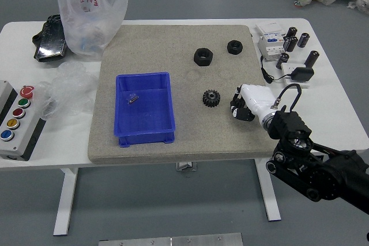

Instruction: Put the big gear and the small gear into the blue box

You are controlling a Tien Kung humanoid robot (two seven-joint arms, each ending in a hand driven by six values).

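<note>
Left of your right hand, the black toothed gear is lying outside the blue box, awaiting placement. The hand's grip is not showing clearly; neither is a second gear.

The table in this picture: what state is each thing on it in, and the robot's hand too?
Blue box: open-topped, upright, with a small object inside.
Toothed gear: flat on the mat, outside the box.
Two thick black rings: flat on the mat, outside the box.
Printed plastic bag: crumpled, bulging.
Right hand: low over the mat near the gear; whether it holds anything is unclear.
</note>
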